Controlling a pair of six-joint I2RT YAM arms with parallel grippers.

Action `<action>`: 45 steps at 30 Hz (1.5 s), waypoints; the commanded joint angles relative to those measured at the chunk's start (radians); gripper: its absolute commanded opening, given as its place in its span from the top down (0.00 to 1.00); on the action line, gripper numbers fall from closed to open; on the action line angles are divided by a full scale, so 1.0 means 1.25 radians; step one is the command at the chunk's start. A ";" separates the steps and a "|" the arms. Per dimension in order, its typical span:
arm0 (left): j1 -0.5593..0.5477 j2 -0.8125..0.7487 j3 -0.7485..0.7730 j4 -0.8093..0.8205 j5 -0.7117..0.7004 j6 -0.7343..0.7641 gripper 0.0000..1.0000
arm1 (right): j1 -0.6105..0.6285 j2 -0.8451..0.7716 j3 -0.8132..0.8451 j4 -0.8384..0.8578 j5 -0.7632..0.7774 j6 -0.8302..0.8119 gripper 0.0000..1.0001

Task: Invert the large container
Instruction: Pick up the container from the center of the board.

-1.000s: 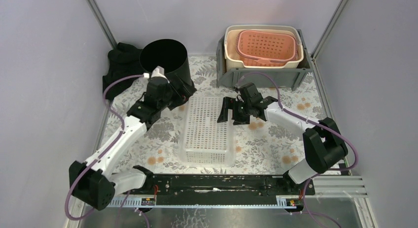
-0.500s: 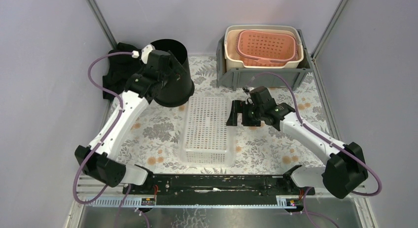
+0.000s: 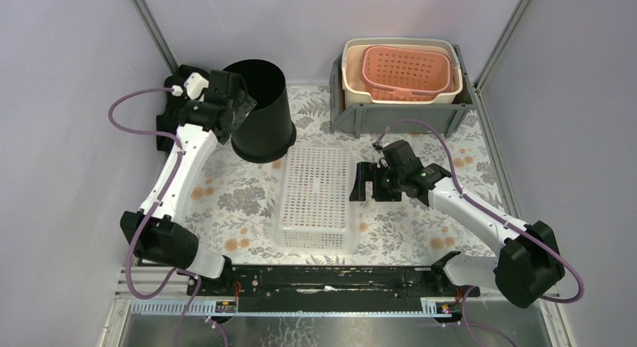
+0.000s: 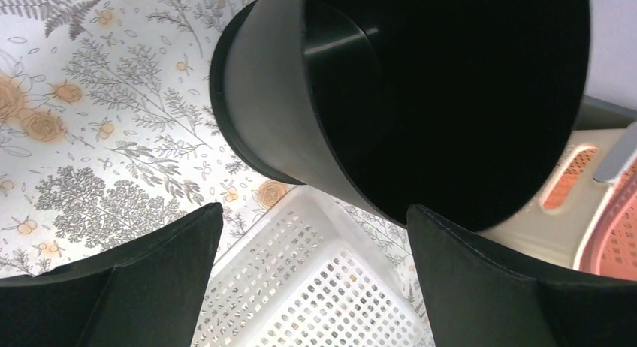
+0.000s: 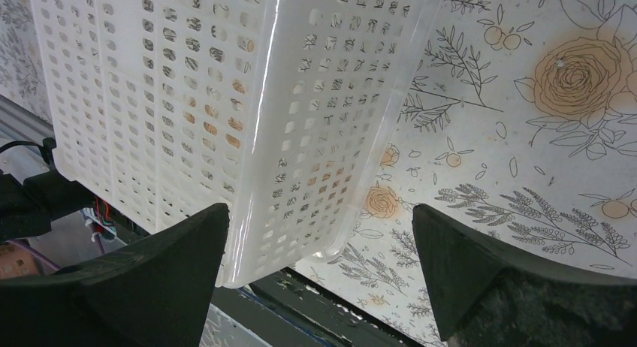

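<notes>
White basket lies bottom-up on the mat. Left gripper, by the black bin, and right gripper both spread wide, holding nothing.

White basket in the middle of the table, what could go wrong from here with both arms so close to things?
1. The right gripper hangs open just beside the right side of the white basket. A careless swing could shove the basket, which seems to lie bottom up.
2. The left gripper is open close by the rim of the black bucket and could tip it.
</notes>
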 commanded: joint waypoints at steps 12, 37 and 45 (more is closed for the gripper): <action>0.043 -0.017 -0.162 0.029 -0.035 -0.075 0.00 | 0.006 -0.037 -0.033 0.029 -0.018 -0.002 0.01; 0.043 -0.183 -0.373 0.065 0.049 -0.059 0.09 | 0.006 0.030 0.071 0.009 -0.015 -0.030 0.01; 0.036 -0.236 -0.439 0.086 0.101 -0.074 0.10 | 0.006 0.032 0.064 0.018 -0.017 -0.026 0.01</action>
